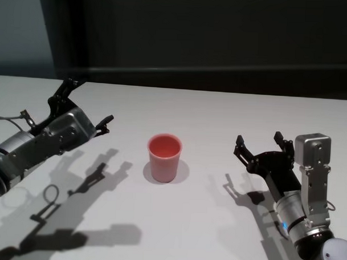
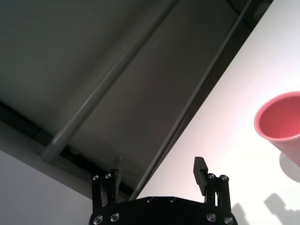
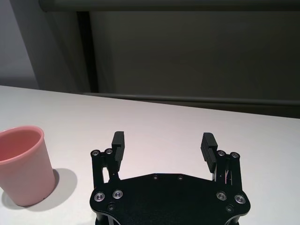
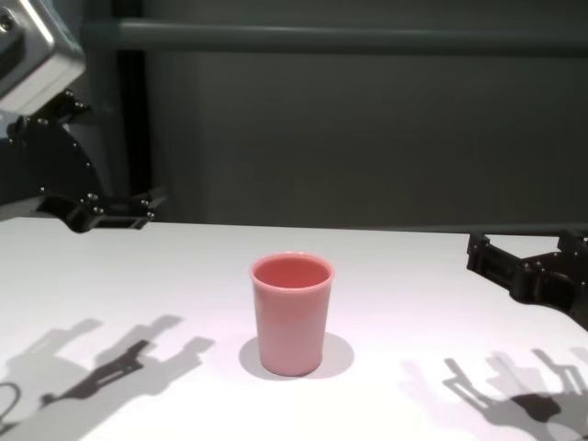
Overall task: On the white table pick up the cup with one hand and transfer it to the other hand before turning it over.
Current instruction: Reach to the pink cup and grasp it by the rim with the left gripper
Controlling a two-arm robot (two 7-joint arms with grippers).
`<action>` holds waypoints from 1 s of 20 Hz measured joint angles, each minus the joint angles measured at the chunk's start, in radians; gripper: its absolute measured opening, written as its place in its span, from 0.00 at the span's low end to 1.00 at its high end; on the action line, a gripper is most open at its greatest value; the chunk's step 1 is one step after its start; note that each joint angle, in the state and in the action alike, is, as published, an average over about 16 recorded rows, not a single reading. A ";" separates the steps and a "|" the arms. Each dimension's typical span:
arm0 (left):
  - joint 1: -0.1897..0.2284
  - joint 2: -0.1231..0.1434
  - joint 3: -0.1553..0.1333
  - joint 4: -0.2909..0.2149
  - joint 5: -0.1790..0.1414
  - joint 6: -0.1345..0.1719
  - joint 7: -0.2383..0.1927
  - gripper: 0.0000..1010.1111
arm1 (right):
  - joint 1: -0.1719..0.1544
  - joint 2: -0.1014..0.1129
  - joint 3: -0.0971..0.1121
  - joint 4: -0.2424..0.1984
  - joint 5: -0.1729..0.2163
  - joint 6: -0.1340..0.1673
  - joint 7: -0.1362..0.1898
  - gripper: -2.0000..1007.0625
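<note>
The salmon-pink cup [image 1: 164,157] stands upright, mouth up, in the middle of the white table [image 1: 220,111]. My left gripper [image 1: 89,103] is open and empty, raised above the table to the cup's left, apart from it. My right gripper [image 1: 260,142] is open and empty, low over the table to the cup's right, apart from it. The left wrist view shows the left gripper [image 2: 158,169] with the cup [image 2: 281,124] off to one side. The right wrist view shows the right gripper [image 3: 163,143] and the cup [image 3: 23,168] beside it. The chest view shows the cup [image 4: 291,312] between both grippers.
A dark wall with a horizontal rail [image 4: 349,37] runs behind the table's far edge [image 1: 220,90]. Shadows of the arms fall on the tabletop in front of each gripper.
</note>
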State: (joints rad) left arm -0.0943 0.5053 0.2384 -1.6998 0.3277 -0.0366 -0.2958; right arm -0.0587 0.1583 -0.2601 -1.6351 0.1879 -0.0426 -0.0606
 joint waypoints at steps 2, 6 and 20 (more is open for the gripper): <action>-0.018 0.027 0.017 -0.008 0.026 -0.009 -0.025 0.99 | 0.000 0.000 0.000 0.000 0.000 0.000 0.000 1.00; -0.061 0.079 0.053 -0.018 0.069 -0.033 -0.076 0.99 | 0.000 0.000 0.000 0.000 0.000 0.000 0.000 1.00; -0.259 0.210 0.222 -0.008 0.201 -0.147 -0.272 0.99 | 0.000 0.000 0.000 0.000 0.000 0.000 0.000 1.00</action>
State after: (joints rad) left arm -0.3538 0.7156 0.4608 -1.7074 0.5282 -0.1833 -0.5678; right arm -0.0587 0.1583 -0.2601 -1.6351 0.1879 -0.0426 -0.0606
